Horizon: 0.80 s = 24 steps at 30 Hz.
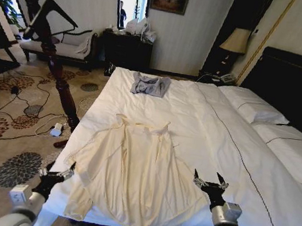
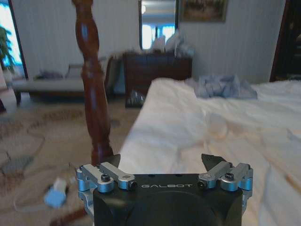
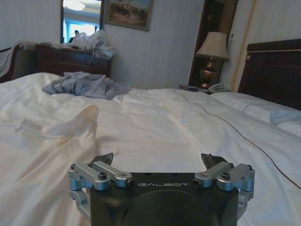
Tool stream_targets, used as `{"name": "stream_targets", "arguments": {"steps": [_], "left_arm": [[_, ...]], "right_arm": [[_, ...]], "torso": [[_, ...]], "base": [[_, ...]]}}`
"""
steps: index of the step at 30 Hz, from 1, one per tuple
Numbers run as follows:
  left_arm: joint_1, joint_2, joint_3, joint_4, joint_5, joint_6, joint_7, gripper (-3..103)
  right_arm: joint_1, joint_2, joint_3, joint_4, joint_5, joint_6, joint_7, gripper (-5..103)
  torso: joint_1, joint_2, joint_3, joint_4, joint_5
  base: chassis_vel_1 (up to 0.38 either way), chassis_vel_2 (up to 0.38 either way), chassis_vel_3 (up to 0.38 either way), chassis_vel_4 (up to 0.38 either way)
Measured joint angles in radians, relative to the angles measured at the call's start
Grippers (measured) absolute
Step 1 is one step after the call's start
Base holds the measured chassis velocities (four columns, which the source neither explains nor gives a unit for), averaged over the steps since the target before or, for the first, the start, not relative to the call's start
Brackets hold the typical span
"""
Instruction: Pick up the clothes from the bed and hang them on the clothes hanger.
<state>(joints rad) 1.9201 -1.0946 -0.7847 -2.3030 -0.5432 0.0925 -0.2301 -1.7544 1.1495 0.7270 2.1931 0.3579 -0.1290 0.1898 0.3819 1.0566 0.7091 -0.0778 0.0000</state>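
You see the clothes (image 1: pixel 132 168) lying flat on the bed (image 1: pixel 224 132), untouched, with the left gripper (image 1: pixel 58 174) and right gripper (image 1: pixel 210 181) flanking them, jaws apart and empty.

Wide bed (image 1: pixel 218 131), white duvet w/ thin dark piping line, black headboard w/ gold trim at robot's right. Two white pillows (image 1: pixel 254 108) by headboard. Cream-yellow clothes (image 1: pixel 129 170) spread flat on near part of duvet, collar toward far edge, hem over near edge. Small grey garment (image 1: pixel 150 84) crumpled at far edge, well apart.
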Motion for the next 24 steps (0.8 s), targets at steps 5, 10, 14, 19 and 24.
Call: {"name": "stream_targets", "arguments": {"steps": [5,10,14,19,24], "left_arm": [[-0.040,0.034,-0.024,-0.068,0.030,0.007,-0.054,98],[-0.144,0.106,-0.075,-0.160,-0.013,0.073,-0.138,95],[-0.253,0.222,-0.162,-0.191,-0.150,0.133,-0.180,98],[-0.405,0.388,-0.231,-0.141,-0.307,0.188,-0.237,98],[-0.634,0.523,-0.208,-0.038,-0.444,0.229,-0.286,97]], "right_arm": [[-0.031,0.037,0.021,0.035,0.003,0.009,0.000,100],[-0.052,0.074,0.026,0.051,-0.023,0.019,-0.003,100],[-0.061,0.092,0.016,0.055,-0.047,0.022,-0.004,100],[-0.068,0.097,0.018,0.062,-0.057,0.022,-0.004,100],[-0.078,0.108,0.025,0.064,-0.071,0.022,-0.004,100]], "torso": [[0.000,0.000,0.000,0.0001,-0.0002],[0.000,0.000,0.000,0.0001,0.0000],[0.000,0.000,0.000,0.0001,0.0000],[0.000,0.000,0.000,0.0000,-0.0002],[0.000,0.000,0.000,0.0002,-0.0002]], "base": [[0.000,0.000,0.000,0.000],[0.000,0.000,0.000,0.000],[0.000,0.000,0.000,0.000],[0.000,0.000,0.000,0.000],[0.000,0.000,0.000,0.000]]}}
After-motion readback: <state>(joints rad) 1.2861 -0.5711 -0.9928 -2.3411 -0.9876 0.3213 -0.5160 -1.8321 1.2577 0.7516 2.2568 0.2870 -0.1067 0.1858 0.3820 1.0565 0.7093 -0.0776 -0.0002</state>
